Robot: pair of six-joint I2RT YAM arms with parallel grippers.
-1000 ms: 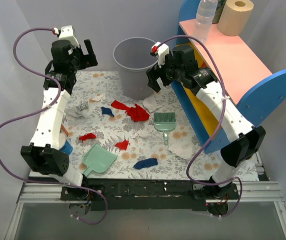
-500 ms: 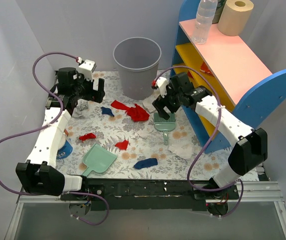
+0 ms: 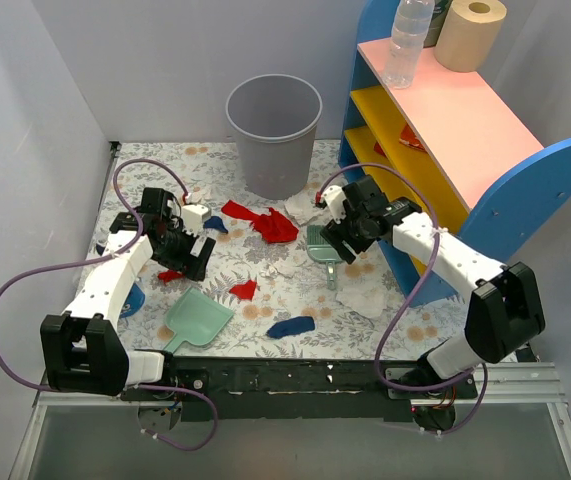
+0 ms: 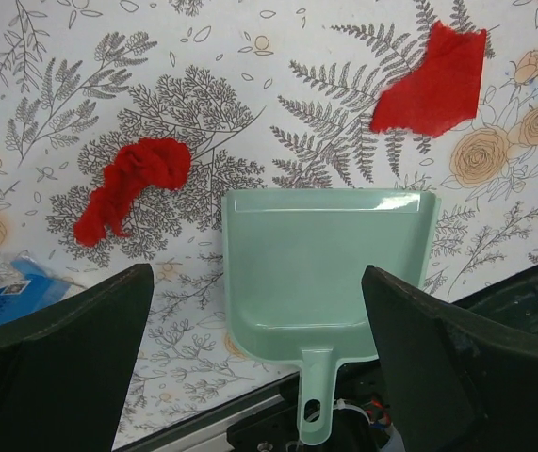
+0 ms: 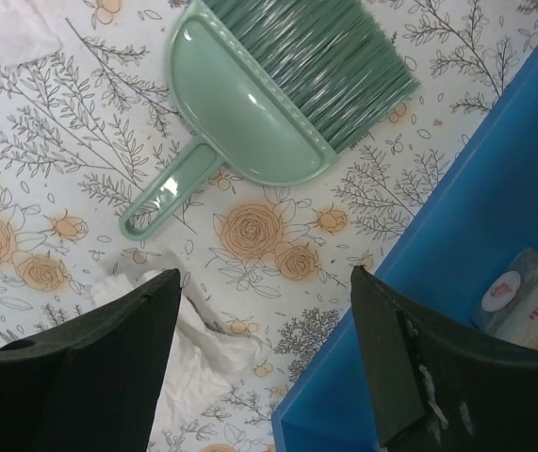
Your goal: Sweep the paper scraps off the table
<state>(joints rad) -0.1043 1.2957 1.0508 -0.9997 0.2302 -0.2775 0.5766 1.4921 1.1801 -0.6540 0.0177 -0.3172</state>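
Observation:
Red, dark blue and white paper scraps lie scattered on the flowered table [image 3: 220, 165]: a big red one [image 3: 265, 222], small red ones [image 3: 243, 290] [image 3: 172, 273], blue ones [image 3: 291, 326] [image 3: 215, 224], white ones [image 3: 363, 298] [image 3: 290, 262]. My left gripper [image 3: 190, 245] is open and empty, low over the table behind the mint-green dustpan [image 3: 197, 318]. In the left wrist view the gripper [image 4: 259, 363] frames the dustpan [image 4: 330, 273], with red scraps [image 4: 132, 184] [image 4: 433, 80] beyond. My right gripper [image 3: 335, 235] is open and empty above the green hand brush [image 3: 327, 258]. In the right wrist view the gripper [image 5: 264, 367] is near the brush [image 5: 278, 85] and a white scrap [image 5: 193, 358].
A grey bin [image 3: 275, 130] stands at the back of the table. The pink-topped blue and yellow shelf [image 3: 465, 110] runs along the right side, close to my right gripper, its blue wall [image 5: 495, 235] beside the fingers. A blue and orange object [image 3: 130, 298] lies at the left edge.
Both arms have come down from high near the bin to low over the table. The left gripper moved toward the dustpan, the right toward the brush. Scraps, dustpan and brush have not moved.

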